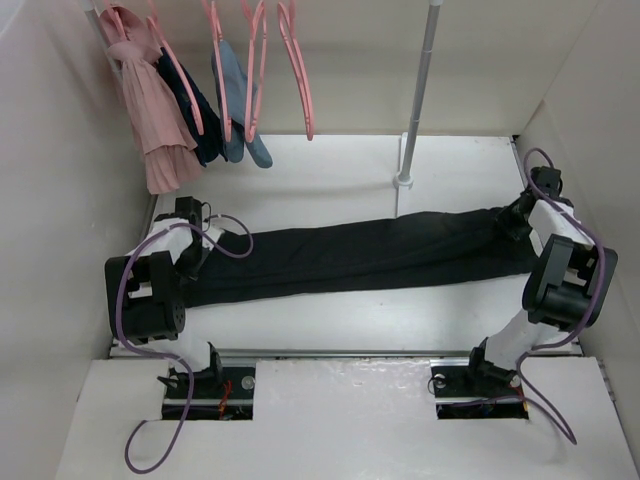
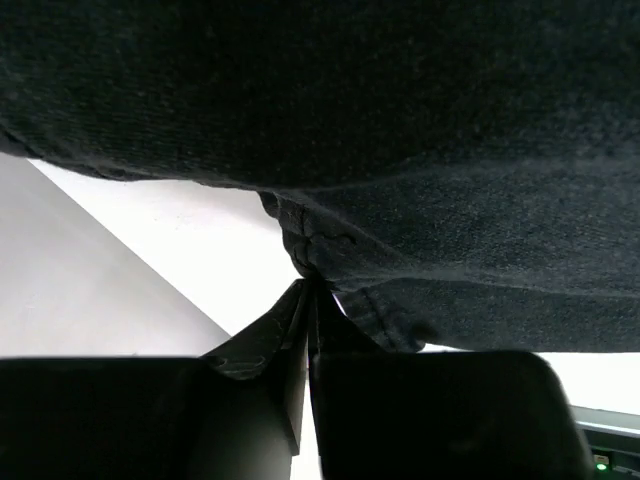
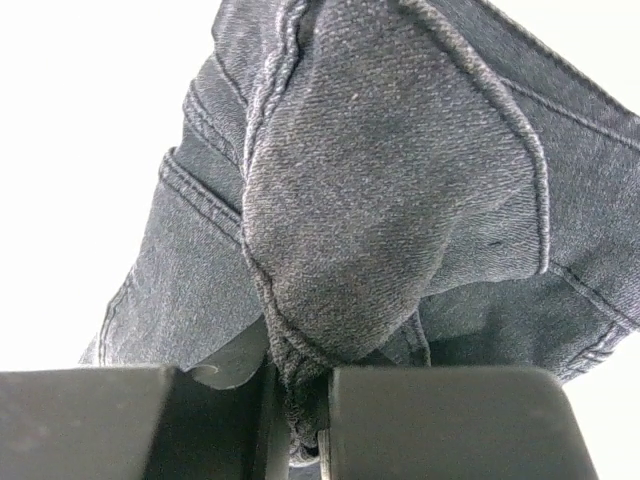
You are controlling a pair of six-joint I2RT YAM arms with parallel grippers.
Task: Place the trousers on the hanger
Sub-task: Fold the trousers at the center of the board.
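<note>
The long black trousers (image 1: 370, 255) are soft matt cloth, finely woven, with raised stitched seams. The thin pink plastic hanger (image 1: 303, 95) looks smooth and the white desk (image 1: 330, 165) smooth, matt.

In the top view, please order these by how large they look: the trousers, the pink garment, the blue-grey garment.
1. trousers, by far the largest
2. pink garment
3. blue-grey garment, partly hidden by hangers

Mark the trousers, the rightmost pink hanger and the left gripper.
trousers (image 1: 380, 255): top external view, middle of the legs.
rightmost pink hanger (image 1: 304, 100): top external view, its sloping arm.
left gripper (image 2: 305, 300): left wrist view, between fingertips shut on the fabric.
</note>
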